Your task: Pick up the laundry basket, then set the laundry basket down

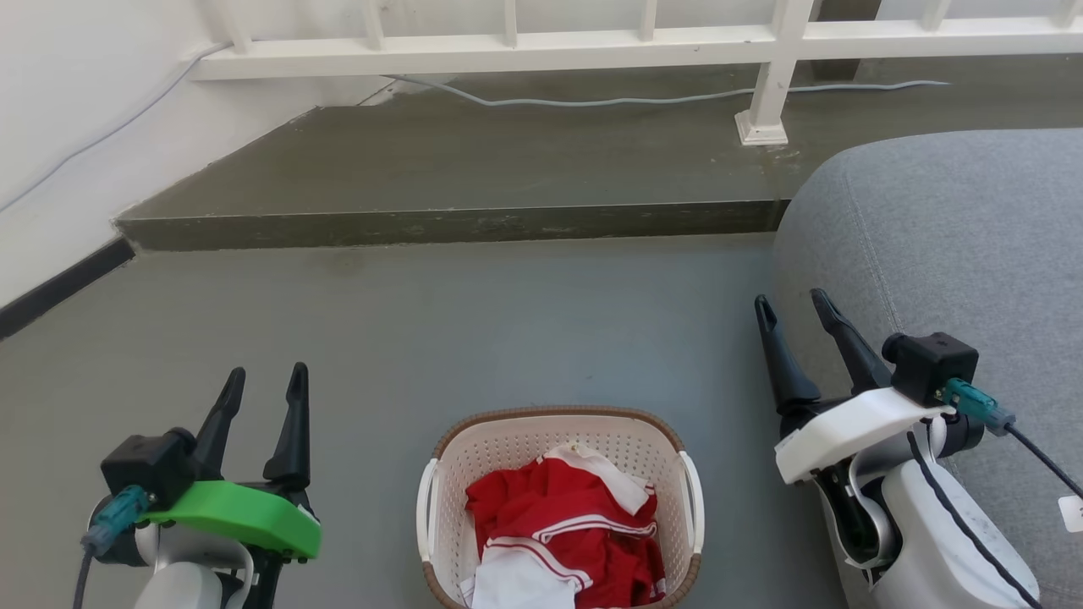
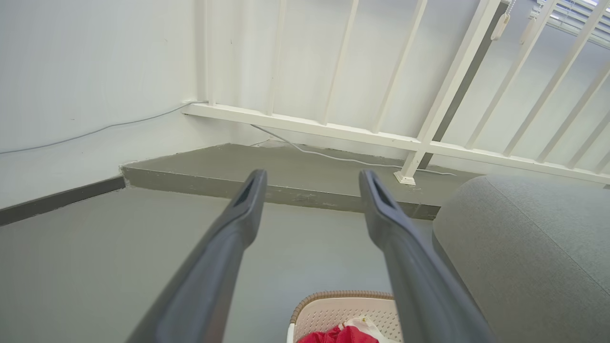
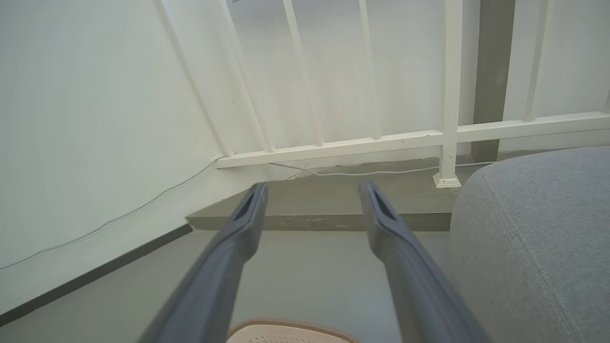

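The laundry basket stands on the grey floor at the bottom centre of the head view. It is cream-white and perforated, with a brown rim and white side handles, and holds red and white clothes. My left gripper hangs open to the basket's left, apart from it. My right gripper hangs open to the right and higher, in front of the grey sofa. Part of the basket shows low in the left wrist view between my left gripper's fingers, and the basket's rim at the bottom of the right wrist view below my right gripper.
A grey sofa fills the right side close to my right arm. A raised concrete step runs across ahead, with a white railing and a loose cable on it. A white wall closes the left.
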`<state>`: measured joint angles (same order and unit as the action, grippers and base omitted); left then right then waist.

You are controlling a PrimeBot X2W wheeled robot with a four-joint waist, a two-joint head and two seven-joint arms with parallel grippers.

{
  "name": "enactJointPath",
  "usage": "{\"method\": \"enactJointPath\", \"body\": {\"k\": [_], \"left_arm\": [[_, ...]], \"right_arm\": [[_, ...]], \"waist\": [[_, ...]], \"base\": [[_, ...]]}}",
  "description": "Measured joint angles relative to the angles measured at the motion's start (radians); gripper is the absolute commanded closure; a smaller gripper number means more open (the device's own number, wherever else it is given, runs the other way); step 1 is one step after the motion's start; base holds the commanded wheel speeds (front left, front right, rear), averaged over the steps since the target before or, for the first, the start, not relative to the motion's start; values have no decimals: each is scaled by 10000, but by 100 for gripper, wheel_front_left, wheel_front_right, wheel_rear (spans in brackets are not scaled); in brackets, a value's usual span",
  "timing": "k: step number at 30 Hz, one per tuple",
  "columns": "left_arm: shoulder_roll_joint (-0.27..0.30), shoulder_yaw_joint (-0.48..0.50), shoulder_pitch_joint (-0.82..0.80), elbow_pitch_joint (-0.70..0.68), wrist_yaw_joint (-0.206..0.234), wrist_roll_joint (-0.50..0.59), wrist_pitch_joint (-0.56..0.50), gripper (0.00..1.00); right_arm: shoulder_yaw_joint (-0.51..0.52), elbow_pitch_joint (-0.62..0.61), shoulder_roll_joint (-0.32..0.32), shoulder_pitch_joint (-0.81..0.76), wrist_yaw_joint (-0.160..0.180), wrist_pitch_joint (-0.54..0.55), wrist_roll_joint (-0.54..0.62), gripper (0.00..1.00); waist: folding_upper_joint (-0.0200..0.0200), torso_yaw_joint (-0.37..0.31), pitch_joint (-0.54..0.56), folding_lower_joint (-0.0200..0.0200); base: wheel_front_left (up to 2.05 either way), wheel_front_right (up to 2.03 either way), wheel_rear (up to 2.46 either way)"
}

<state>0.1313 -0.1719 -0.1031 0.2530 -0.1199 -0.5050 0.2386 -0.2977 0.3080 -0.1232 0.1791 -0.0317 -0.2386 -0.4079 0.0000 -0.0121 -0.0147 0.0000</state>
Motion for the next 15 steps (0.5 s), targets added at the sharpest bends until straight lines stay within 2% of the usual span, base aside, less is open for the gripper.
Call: {"method": "enactJointPath", "body": {"k": [4, 15], "left_arm": [[-15, -52, -11, -2, -4, 499, 105, 0], [-127, 36, -49, 2, -29, 527, 105, 0]], "right_arm": [[-23, 40, 27, 30, 2, -88, 520, 0], [84, 198, 136, 32, 2, -132, 621, 0]], "waist": [[0, -10, 11, 0], [0, -19, -4, 0]], "base": [[0, 0, 0], [0, 0, 0]]}}
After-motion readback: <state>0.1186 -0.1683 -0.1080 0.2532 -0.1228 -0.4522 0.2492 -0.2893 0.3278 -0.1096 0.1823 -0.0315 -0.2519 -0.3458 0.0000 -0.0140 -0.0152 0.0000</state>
